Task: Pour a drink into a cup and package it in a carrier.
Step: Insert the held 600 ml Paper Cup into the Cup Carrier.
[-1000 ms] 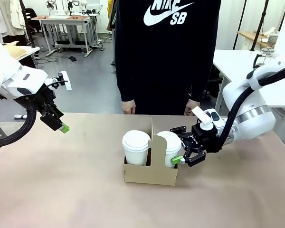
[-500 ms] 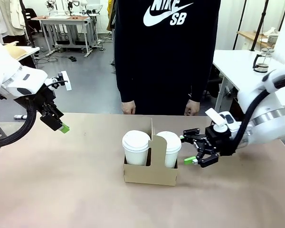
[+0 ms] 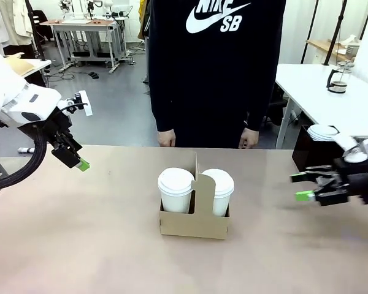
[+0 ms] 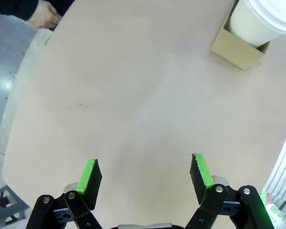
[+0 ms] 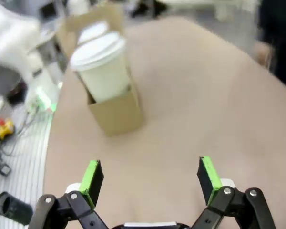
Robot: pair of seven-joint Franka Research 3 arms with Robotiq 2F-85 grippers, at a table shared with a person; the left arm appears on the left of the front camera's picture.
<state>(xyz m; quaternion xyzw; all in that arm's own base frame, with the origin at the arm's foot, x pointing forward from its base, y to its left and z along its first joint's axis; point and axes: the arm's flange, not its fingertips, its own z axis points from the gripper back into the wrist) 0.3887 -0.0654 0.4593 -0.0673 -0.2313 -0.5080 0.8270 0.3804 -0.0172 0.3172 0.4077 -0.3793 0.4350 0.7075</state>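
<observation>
We are looking at a robotics lab or research workshop. Two white robot arms are working over a tan table (image 3: 61, 245) while a person in a dark sweatshirt (image 3: 214, 67) is standing at its far side. Behind, a bare grey floor (image 3: 110, 116) is stretching back to metal-framed workbenches (image 3: 86, 30) carrying equipment, with cables lying underneath. A white table (image 3: 319, 92) is standing to the right, holding a glass carafe (image 3: 337, 81). Pale garments (image 3: 9, 24) are hanging at the far left.
</observation>
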